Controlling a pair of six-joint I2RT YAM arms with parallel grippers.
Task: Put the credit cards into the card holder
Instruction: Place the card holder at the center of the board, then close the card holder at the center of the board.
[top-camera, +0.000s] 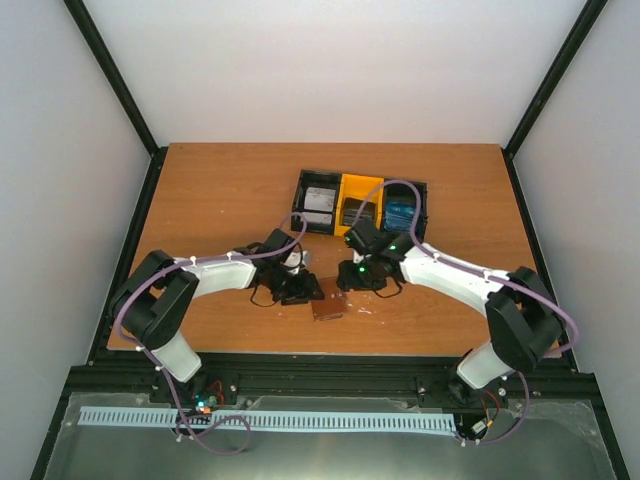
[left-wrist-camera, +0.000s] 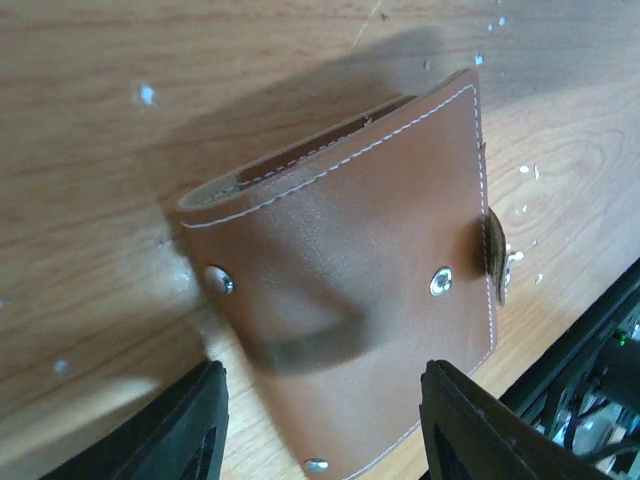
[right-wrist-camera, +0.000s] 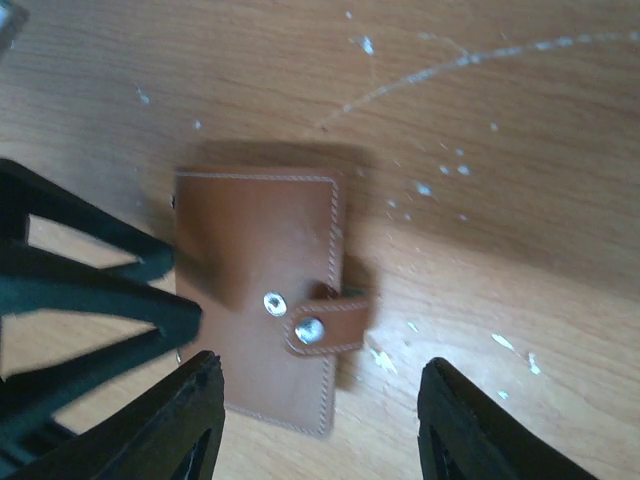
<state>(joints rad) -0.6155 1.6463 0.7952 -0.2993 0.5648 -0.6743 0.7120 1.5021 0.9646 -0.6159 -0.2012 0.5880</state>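
The brown card holder (top-camera: 328, 305) lies folded on the table between both grippers. In the left wrist view the card holder (left-wrist-camera: 350, 290) fills the frame, and my left gripper (left-wrist-camera: 325, 440) stands open just above its near edge, touching nothing. In the right wrist view the card holder (right-wrist-camera: 260, 270) has its strap tab (right-wrist-camera: 325, 325) lying next to a bare stud. My right gripper (right-wrist-camera: 320, 430) is open over the strap side and holds nothing. Credit cards lie in the tray: a whitish one (top-camera: 318, 212), a dark one (top-camera: 357, 212) and a blue one (top-camera: 404, 213).
The black-and-yellow three-compartment tray (top-camera: 341, 178) stands behind the grippers at mid table. The left arm's black fingers (right-wrist-camera: 90, 290) reach in at the left of the right wrist view, close to the holder. The table's front edge and black rail (left-wrist-camera: 600, 340) lie on the near side of the holder.
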